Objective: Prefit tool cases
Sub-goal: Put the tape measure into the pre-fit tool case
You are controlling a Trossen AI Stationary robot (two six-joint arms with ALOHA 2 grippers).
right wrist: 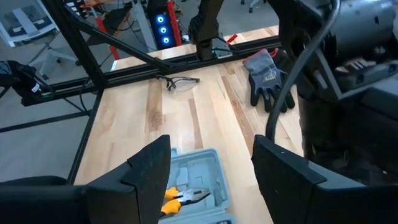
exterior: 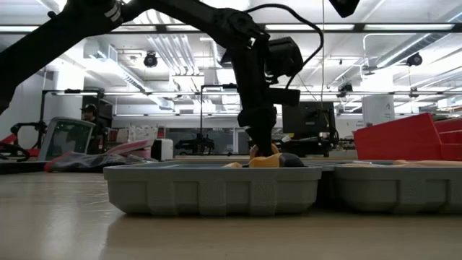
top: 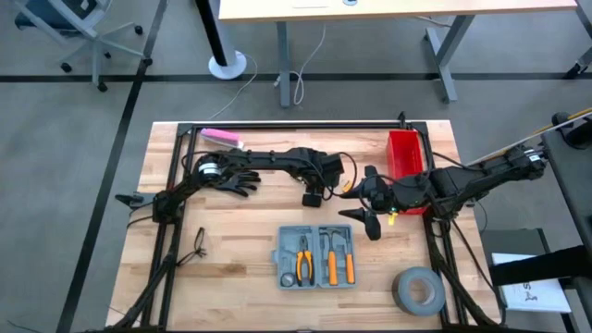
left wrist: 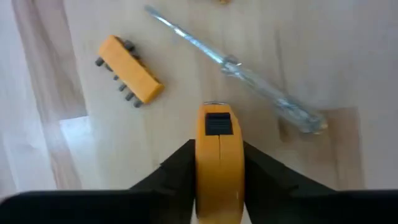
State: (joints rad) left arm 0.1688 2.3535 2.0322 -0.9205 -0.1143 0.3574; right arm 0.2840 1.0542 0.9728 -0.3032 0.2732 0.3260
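Grey-blue plastic, the tool case [top: 315, 256] is lying open near the front edge of the wooden tabletop [top: 240, 277], roughly midway along it, with orange-handled pliers [top: 303, 258] and two more orange-handled tools [top: 339, 256] sitting in its slots. The left gripper [left wrist: 219, 163] is reaching down over the middle of the tabletop, behind the case, and its fingers are pinching a yellow tape measure [left wrist: 218, 152] between them. Just beyond it, a small yellow bit holder [left wrist: 130, 69] and a clear-handled screwdriver [left wrist: 239, 70] are lying on the bare wood. The right gripper [right wrist: 211, 165] is hovering just behind the case's right half with its fingers spread and nothing between them. A red bin [top: 405, 157] is standing toward the back right corner, a roll of grey tape [top: 418, 289] near the front right corner, black gloves [top: 233, 176] and safety glasses [top: 199, 243] toward the left edge.
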